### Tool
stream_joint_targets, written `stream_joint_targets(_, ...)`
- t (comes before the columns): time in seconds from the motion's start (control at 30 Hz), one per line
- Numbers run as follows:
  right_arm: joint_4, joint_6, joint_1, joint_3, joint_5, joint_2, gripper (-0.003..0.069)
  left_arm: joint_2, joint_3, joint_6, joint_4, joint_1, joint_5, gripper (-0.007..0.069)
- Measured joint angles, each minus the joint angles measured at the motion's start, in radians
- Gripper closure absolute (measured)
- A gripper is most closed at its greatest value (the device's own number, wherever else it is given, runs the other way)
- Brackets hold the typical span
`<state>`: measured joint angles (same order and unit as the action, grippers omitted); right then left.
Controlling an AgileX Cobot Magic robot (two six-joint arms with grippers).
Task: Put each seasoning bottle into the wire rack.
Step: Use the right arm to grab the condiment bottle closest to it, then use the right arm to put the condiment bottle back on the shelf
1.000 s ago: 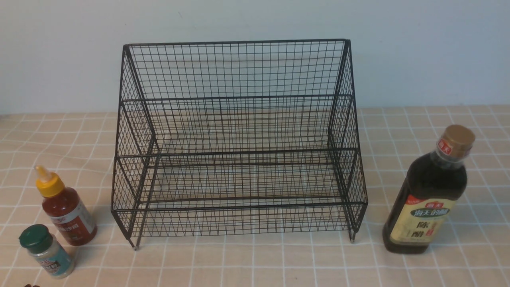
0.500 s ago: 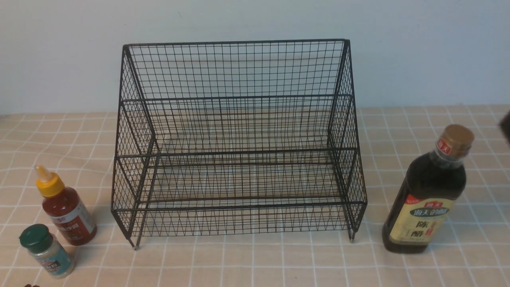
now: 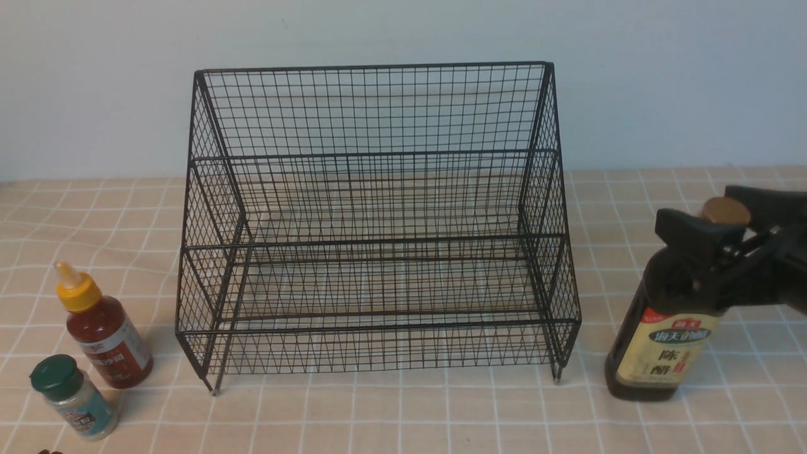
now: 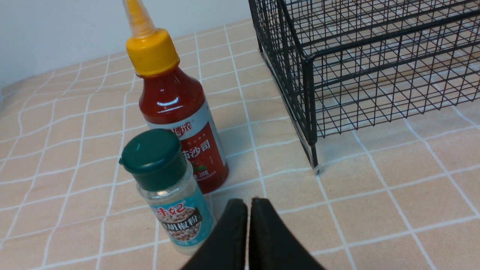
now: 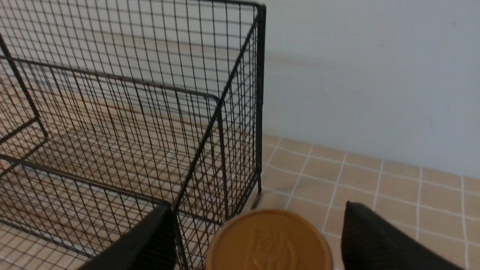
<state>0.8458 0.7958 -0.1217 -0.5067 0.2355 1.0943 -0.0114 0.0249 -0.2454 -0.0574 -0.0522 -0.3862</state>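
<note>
Spread astride its gold cap [image 5: 268, 243], the right gripper [image 3: 722, 217] seems set to clamp the tall dark bottle [image 3: 668, 328] at the wire rack's [image 3: 378, 189] four o'clock; the left gripper [image 4: 249, 225], pressed together, hovers by the red sauce bottle [image 3: 104, 334] and green-lidded jar [image 3: 72, 397] at eight.

**Lighting even; close-range focus soft**

Illumination is bright, diffuse and flat in all three views; no single source shows. Shadows are faint and soft-edged. Just ahead of the closed left gripper [image 4: 247, 202], the red sauce bottle [image 4: 180, 123] carries small white glints on its shoulder, and its label print reads sharp. Between the spread jaws of the right gripper [image 5: 257, 210], the gold cap [image 5: 268, 243] is out of focus. Both fingers [image 5: 375, 240] render black and featureless. The wire rack [image 5: 131, 112] beyond them is crisper. The front view is mildly soft.
</note>
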Motion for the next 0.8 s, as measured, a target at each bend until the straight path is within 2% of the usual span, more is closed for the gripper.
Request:
stream_joint_targets(0.07,-0.004,0.0,0.0,0.0,-0.002,0.024,0.0125,0.0,0.0,0.0,0.0,0.0,0.0,0.0631)
stream_joint_targets(0.13,-0.006,0.0,0.0,0.0,-0.002,0.04,0.0171,0.0,0.0,0.0,0.0,0.0,0.0,0.0631)
stream_joint_targets(0.2,-0.008,0.0,0.0,-0.005,-0.001,0.049,0.0325,0.0,0.0,0.0,0.0,0.0,0.0,0.0631)
stream_joint_targets(0.27,0.0,-0.002,0.001,-0.019,-0.021,0.04,0.0345,0.0,0.0,0.0,0.0,0.0,0.0,0.0631)
stream_joint_targets(0.5,0.04,0.002,0.0,-0.153,-0.131,-0.088,0.0342,0.0,0.0,0.0,0.0,0.0,0.0,0.0631)
stream_joint_targets(0.8,0.108,0.014,0.001,-0.385,-0.026,-0.136,0.0344,0.0,0.0,0.0,0.0,0.0,0.0,0.0631)
